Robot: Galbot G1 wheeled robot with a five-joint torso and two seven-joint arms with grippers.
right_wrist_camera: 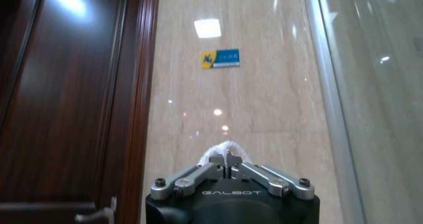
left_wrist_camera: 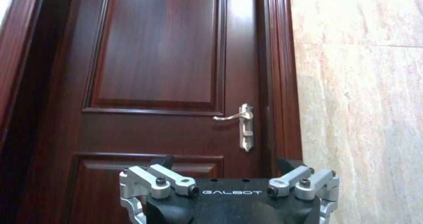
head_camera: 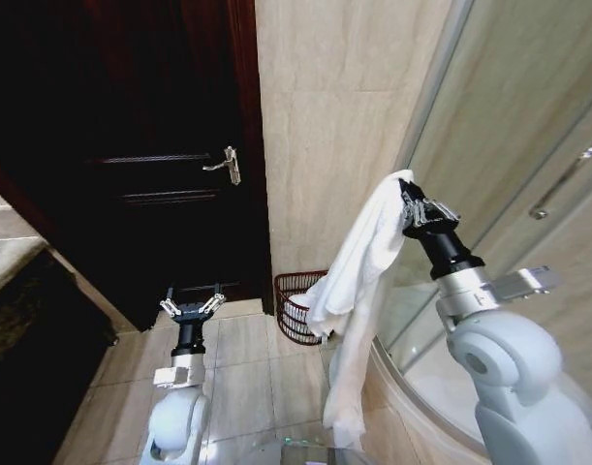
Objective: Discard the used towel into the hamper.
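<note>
Over on the left, the left gripper sits low above the tiled floor, pointing at the dark wooden door, its fingers spread wide apart and holding nothing; its wrist camera looks straight at the door panels and the silver door handle. Moving across, there's the marble wall beside the door frame, and at its foot, in the corner by the door, stands the hamper, a small dark reddish open-weave basket on the floor. Right in front of it hangs the towel, white and long, draping down from high up so that its lower folds cover the hamper's right side and its tail reaches nearly to the floor. And at the top of that towel, the right gripper is raised well above the hamper, its fingers pinched together on the towel's upper edge; the wrist camera shows a little white tuft poking out between the closed fingertips. Farthest right runs the curved glass shower screen.
</note>
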